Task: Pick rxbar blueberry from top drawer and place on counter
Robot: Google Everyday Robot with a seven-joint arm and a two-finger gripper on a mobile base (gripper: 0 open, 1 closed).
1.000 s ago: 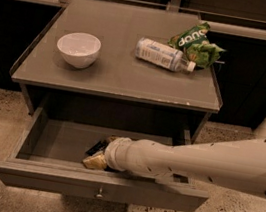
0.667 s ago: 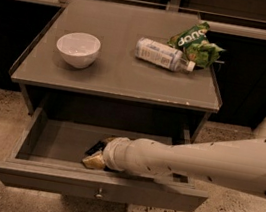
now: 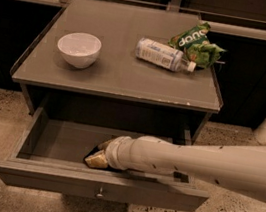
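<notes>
The top drawer (image 3: 50, 178) is pulled open below the counter (image 3: 118, 75). My arm reaches in from the right, and my gripper (image 3: 96, 158) is low inside the drawer, near its front middle, just behind the front panel. A small dark shape (image 3: 100, 149) lies against the gripper's tip. It could be the rxbar blueberry, but the arm hides most of it and I cannot tell whether it is held.
On the counter stand a white bowl (image 3: 79, 49) at the left, a white plastic bottle (image 3: 162, 55) lying on its side, and a green chip bag (image 3: 196, 43) at the back right. The drawer knob (image 3: 101, 192) is on the front panel. The floor is speckled.
</notes>
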